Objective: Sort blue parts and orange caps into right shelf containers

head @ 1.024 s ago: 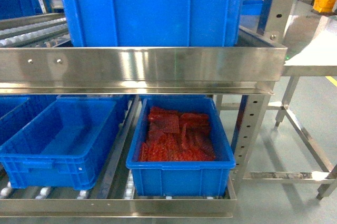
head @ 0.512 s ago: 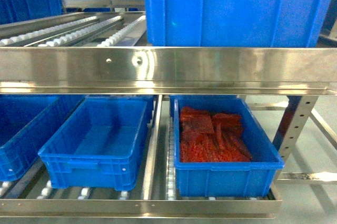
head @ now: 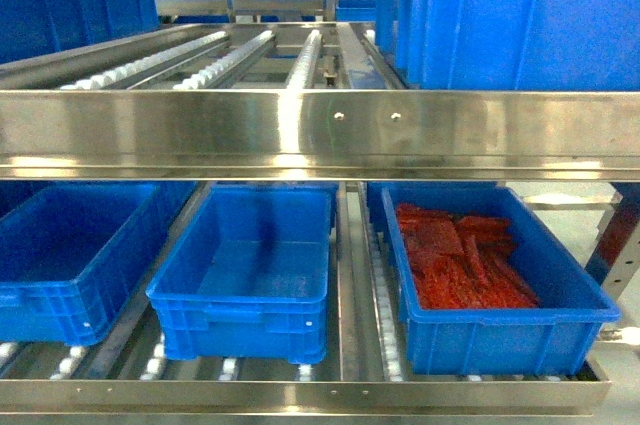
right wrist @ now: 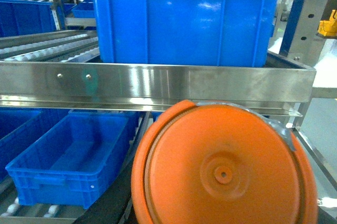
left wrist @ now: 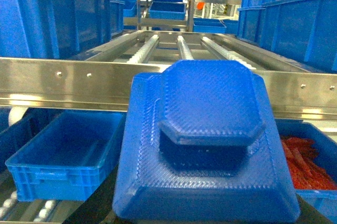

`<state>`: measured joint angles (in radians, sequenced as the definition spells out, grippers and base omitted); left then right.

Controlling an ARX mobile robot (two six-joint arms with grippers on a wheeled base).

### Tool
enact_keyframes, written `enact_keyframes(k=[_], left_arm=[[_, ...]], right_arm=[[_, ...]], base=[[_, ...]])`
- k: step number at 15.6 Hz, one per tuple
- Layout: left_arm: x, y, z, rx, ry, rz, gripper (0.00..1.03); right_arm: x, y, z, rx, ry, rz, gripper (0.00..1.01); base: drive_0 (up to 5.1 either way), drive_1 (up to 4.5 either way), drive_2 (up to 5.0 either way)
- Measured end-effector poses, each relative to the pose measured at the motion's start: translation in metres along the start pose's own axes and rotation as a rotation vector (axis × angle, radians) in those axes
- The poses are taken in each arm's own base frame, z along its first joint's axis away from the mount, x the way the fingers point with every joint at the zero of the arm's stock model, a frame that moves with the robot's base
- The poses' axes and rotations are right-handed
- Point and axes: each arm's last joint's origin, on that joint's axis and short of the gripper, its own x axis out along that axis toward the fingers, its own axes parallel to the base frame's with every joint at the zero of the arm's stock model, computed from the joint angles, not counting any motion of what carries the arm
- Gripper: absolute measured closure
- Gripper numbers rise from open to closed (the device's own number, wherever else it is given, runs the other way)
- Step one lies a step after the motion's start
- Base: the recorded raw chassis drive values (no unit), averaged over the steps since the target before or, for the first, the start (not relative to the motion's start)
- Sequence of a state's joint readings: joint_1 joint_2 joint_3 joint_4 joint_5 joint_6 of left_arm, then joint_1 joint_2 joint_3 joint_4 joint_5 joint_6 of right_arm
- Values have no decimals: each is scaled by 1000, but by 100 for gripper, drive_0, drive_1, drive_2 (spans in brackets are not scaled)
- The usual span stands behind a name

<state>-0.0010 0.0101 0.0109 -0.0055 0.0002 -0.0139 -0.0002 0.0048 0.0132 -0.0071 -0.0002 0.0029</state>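
Filling each wrist view, blue part [left wrist: 205, 145] and orange cap [right wrist: 224, 168] below steel rail [head: 320, 130]; gripper state unclear.

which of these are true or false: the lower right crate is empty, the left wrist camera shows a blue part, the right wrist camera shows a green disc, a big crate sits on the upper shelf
1. The lower right crate is empty. False: it holds red-orange pieces.
2. The left wrist view shows a blue part up close. True.
3. The right wrist view shows a green disc. False: the round cap is orange.
4. A large blue crate sits on the upper shelf. True.
5. The middle lower crate is full. False: it looks empty.
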Motion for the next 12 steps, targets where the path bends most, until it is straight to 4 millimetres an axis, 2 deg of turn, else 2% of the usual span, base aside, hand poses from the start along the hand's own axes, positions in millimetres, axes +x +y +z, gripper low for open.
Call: enact_keyframes(k=[12], left_arm=[[0,0,0,0,2,1,61]], right_arm=[[0,0,0,0,-2,0,55]], base=[[-492,253,253]])
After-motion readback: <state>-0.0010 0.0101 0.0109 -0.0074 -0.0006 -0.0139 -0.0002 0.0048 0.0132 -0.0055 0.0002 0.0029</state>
